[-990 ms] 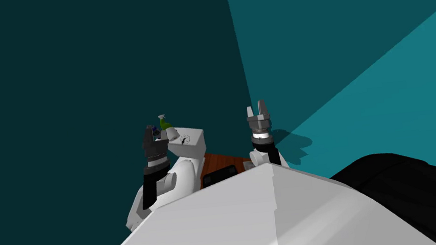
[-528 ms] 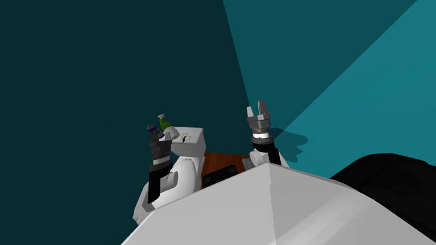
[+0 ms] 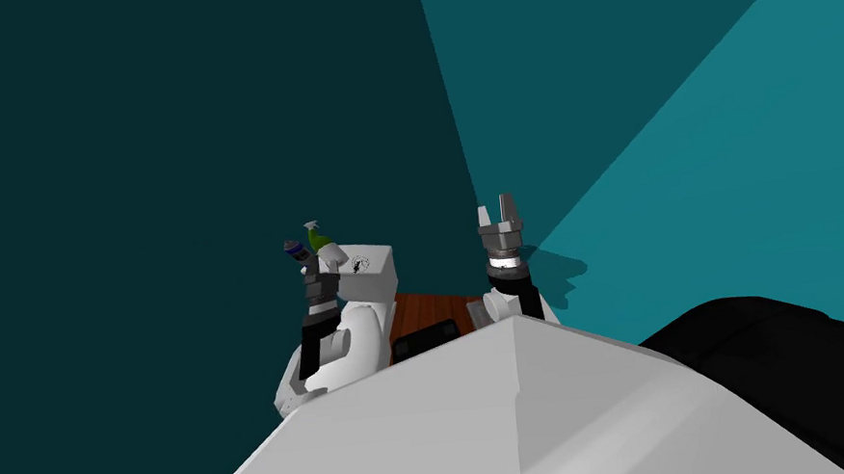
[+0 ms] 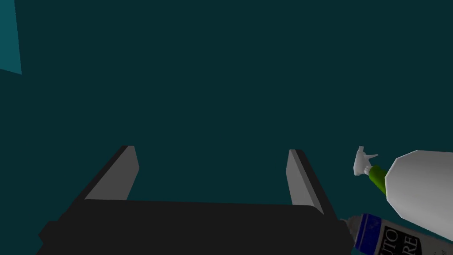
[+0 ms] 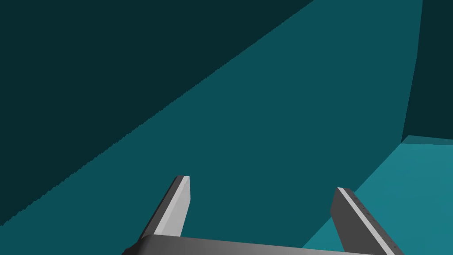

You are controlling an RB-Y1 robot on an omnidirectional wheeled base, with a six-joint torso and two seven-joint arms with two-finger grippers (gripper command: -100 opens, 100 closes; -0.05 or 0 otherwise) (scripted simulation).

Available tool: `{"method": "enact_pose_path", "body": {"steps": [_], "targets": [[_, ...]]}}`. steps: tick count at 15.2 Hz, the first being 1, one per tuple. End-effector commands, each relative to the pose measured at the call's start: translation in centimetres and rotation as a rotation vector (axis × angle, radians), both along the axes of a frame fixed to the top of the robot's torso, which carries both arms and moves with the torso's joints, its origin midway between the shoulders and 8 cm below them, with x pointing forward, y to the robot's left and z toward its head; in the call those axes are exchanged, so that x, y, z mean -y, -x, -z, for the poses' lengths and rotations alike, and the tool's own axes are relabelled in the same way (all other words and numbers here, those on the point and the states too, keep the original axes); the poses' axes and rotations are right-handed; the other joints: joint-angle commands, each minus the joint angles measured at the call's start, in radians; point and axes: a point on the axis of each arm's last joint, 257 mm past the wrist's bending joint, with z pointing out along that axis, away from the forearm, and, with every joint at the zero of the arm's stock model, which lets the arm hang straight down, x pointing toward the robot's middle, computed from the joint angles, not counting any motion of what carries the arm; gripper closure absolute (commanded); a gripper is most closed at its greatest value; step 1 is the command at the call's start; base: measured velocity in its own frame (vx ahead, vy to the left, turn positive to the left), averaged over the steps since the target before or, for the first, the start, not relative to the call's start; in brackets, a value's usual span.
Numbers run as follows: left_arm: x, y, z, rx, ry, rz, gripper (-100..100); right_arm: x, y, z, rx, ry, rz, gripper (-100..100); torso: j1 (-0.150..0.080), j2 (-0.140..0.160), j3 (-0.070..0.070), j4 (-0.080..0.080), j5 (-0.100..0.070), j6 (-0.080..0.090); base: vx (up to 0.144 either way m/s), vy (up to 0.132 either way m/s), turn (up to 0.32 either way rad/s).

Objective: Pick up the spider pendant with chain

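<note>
The left gripper (image 4: 212, 173) stands wide open with nothing between its blades, facing a dark teal wall (image 4: 221, 66). Just outside one finger (image 4: 298, 179) lies a tube (image 4: 384, 234) with a blue band, and beyond that a spray bottle (image 4: 416, 186) with a green neck and white nozzle. In the head view, the pendant (image 3: 358, 266) lies flat on top of a white block (image 3: 380, 285), close by on this gripper's right. Farther right, well apart, the right gripper (image 5: 263, 186) points up, equally wide open and empty.
</note>
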Motion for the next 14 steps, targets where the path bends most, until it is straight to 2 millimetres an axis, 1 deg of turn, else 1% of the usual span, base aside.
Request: {"method": "enact_pose_path", "body": {"steps": [1, 2, 3, 4, 5, 6, 7, 8, 9, 14], "targets": [[-0.2, -0.6, 1.6, -0.031, 0.012, -0.001, -100, 0.0, 0.0, 0.0, 0.0, 0.0, 0.0, 0, 0.0, 0.0, 0.0, 0.0, 0.0, 0.0, -0.059, 0.056, -0.089], [0.0, -1.1, 1.8, -0.029, 0.027, 0.005, -100, 0.0, 0.0, 0.0, 0.0, 0.0, 0.0, 0, 0.001, 0.0, 0.0, 0.0, 0.0, 0.0, -0.059, 0.057, -0.108], [-0.2, -1.2, 2.7, -0.05, 0.027, 0.001, -100, 0.0, 0.0, 0.0, 0.0, 0.0, 0.0, 0, 0.001, 0.0, 0.0, 0.0, 0.0, 0.0, -0.053, 0.057, -0.091], [-0.3, -1.2, 3.0, -0.056, 0.028, 0.0, -100, 0.0, 0.0, 0.0, 0.0, 0.0, 0.0, 0, 0.001, 0.0, 0.0, 0.0, 0.0, 0.0, -0.037, 0.045, -0.026], [-0.1, -1.7, 3.5, -0.06, 0.043, 0.005, -100, 0.0, 0.0, 0.0, 0.0, 0.0, 0.0, 0, 0.0, -0.001, 0.0, 0.0, 0.0, 0.0, -0.035, 0.044, -0.077], [-0.3, -1.8, 4.5, -0.08, 0.044, 0.001, -100, 0.0, 0.0, 0.0, 0.0, 0.0, 0.0, 0, 0.0, -0.001, -0.001, 0.0, 0.0, 0.0, -0.037, 0.045, -0.095], [0.0, -2.2, 4.7, -0.079, 0.059, 0.008, -100, 0.0, 0.0, 0.0, 0.0, 0.0, 0.0, 0, 0.0, -0.001, -0.001, 0.0, 0.0, 0.0, -0.043, 0.05, -0.113], [-0.1, -2.3, 5.5, -0.095, 0.06, 0.004, -100, 0.0, 0.0, 0.0, 0.0, 0.0, 0.0, 0, 0.0, -0.001, -0.001, 0.0, 0.0, 0.0, -0.039, 0.055, -0.087], [-0.2, -2.3, 5.9, -0.103, 0.06, 0.003, -100, 0.0, 0.0, 0.0, 0.0, 0.0, 0.0, 0, 0.001, -0.001, -0.001, 0.0, 0.0, 0.0, -0.025, 0.041, -0.025], [0.4, -3.6, 9.1, -0.151, 0.105, 0.012, -100, 0.0, 0.0, 0.0, 0.0, 0.0, 0.0, 0, 0.001, -0.002, -0.001, 0.0, 0.0, 0.0, -0.028, 0.053, -0.093]]}}
